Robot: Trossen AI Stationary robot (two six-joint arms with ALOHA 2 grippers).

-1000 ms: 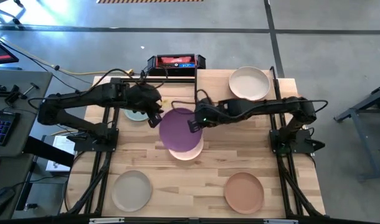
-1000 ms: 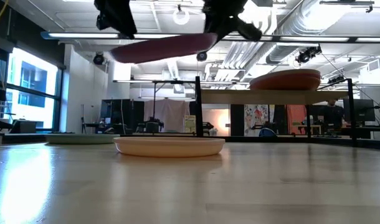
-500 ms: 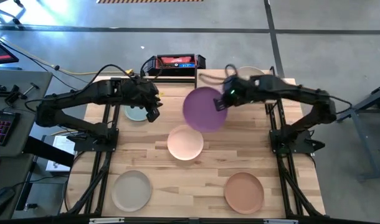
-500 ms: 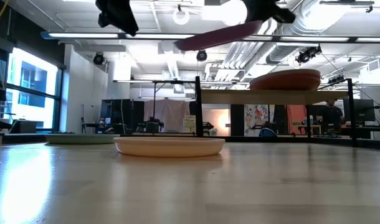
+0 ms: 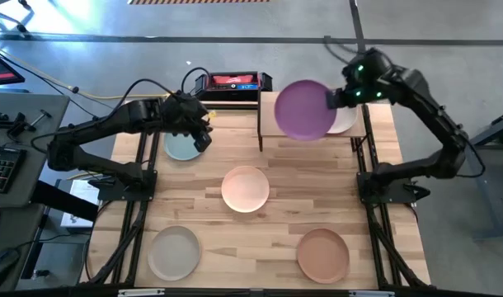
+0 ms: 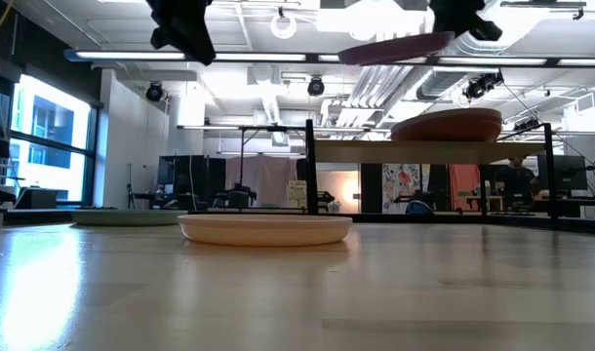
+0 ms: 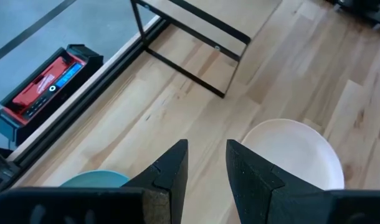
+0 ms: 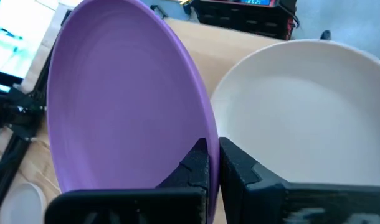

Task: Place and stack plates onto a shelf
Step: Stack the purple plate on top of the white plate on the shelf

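Right gripper (image 8: 213, 163) has carried the purple plate (image 5: 304, 110) up from over the peach plate (image 5: 245, 188) to above the shelf (image 5: 268, 103), pinching its rim, beside the cream plate (image 8: 302, 118). Left gripper (image 7: 204, 165) hovers open near the teal plate (image 5: 182, 147). Best to level the purple plate, centre it over the cream plate, then release low.

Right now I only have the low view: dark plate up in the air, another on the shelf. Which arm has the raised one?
Observer: The right end effector grips the purple plate by its edge.
Operator: Is it over the shelf yet?
Observer: Mostly; from above it overlaps the white plate on the shelf.
Operator: Left arm?
Observer: The left end effector is open, holding nothing, above the teal plate.
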